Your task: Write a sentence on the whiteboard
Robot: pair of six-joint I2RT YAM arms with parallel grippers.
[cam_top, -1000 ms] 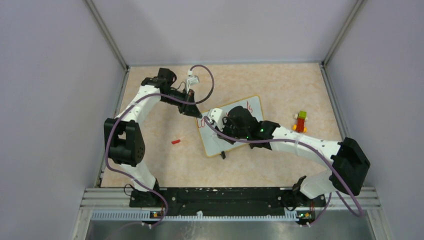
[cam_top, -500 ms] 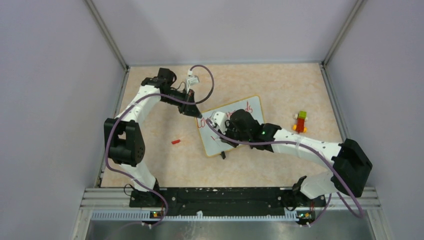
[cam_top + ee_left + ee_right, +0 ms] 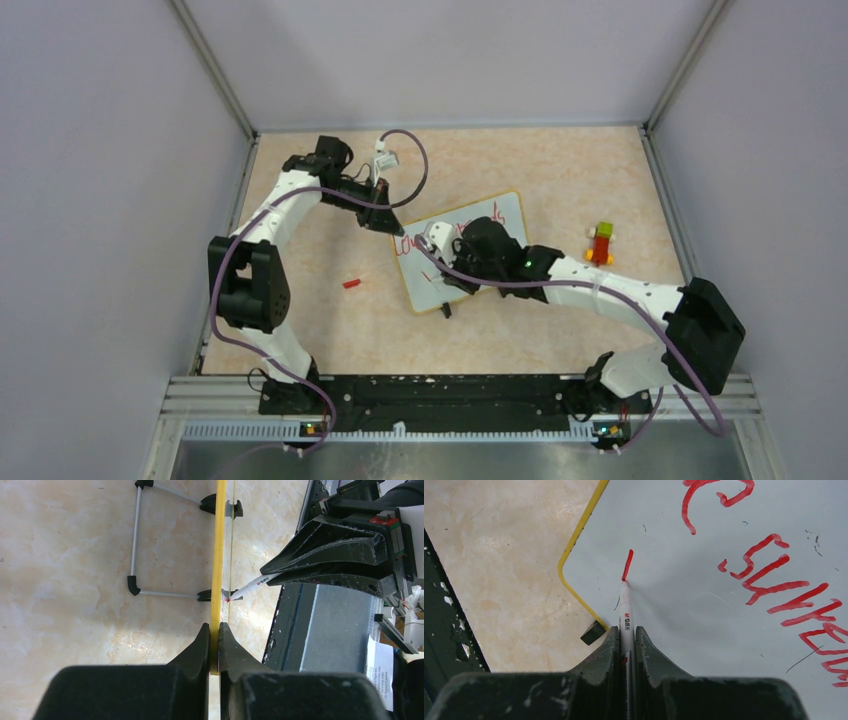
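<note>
Since a second earlier, the right gripper (image 3: 432, 240) had slid a little down the whiteboard (image 3: 430, 288), drawing a short red stroke, while the left arm and the board itself had kept their places. The whiteboard stood tilted near the middle of the beige tabletop (image 3: 560, 170), propped on a wire stand (image 3: 134, 555). The left gripper (image 3: 214, 627) had its fingers clamped on the board's yellow rim (image 3: 218, 555) at the far left edge. The right gripper's fingers were pressed together on a white marker (image 3: 626, 605), whose red tip touched the board at the end of a short fresh stroke (image 3: 627, 562) near a rounded corner and a black clip foot (image 3: 593, 631). From above, the right wrist hid most of the sentence (image 3: 410, 243); only the start, looking like "Love", and the last letters showed. The right wrist view cut off the red letters (image 3: 774, 580) at its edges, and they lay turned away, so they could not be read as words. Small black print on the marker barrel was too fine to make out. A red cap (image 3: 351, 283) lay on the table left of the board, and a small stack of coloured blocks (image 3: 601, 243) stood to its right.
</note>
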